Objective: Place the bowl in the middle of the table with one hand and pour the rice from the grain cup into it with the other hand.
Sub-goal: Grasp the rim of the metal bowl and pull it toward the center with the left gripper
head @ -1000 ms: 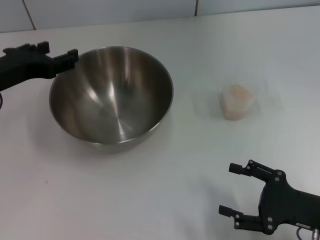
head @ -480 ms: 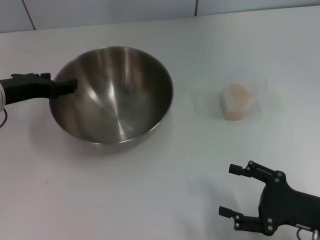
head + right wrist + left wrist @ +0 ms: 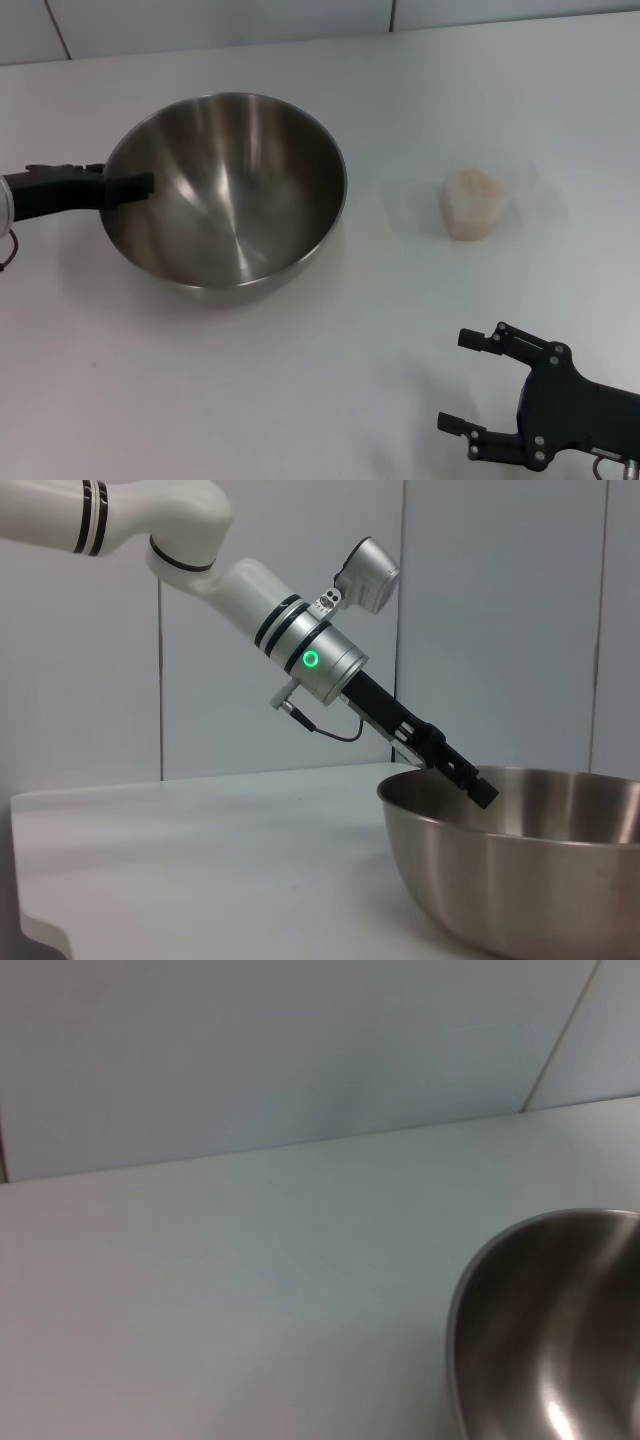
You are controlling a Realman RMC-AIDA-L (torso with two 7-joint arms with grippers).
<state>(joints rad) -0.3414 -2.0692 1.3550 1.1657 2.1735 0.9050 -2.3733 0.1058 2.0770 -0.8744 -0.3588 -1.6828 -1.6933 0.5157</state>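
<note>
The steel bowl [image 3: 225, 190] stands on the white table [image 3: 300, 400], left of the middle. My left gripper [image 3: 140, 184] reaches in from the left and sits at the bowl's left rim, seen edge-on. In the right wrist view it [image 3: 478, 785] ends right at the bowl's rim [image 3: 520, 870]. The left wrist view shows only part of the bowl [image 3: 550, 1340]. The clear grain cup [image 3: 474, 203], filled with pale rice [image 3: 472, 187], stands upright to the right of the bowl. My right gripper [image 3: 455, 378] is open and empty near the front right, well short of the cup.
A tiled wall [image 3: 200, 20] runs behind the table's far edge. Bare tabletop lies between the bowl and the cup and in front of the bowl.
My left gripper turned edge-on and came down and forward from behind the bowl's left side to its rim. The bowl, the cup and the right gripper have not moved.
</note>
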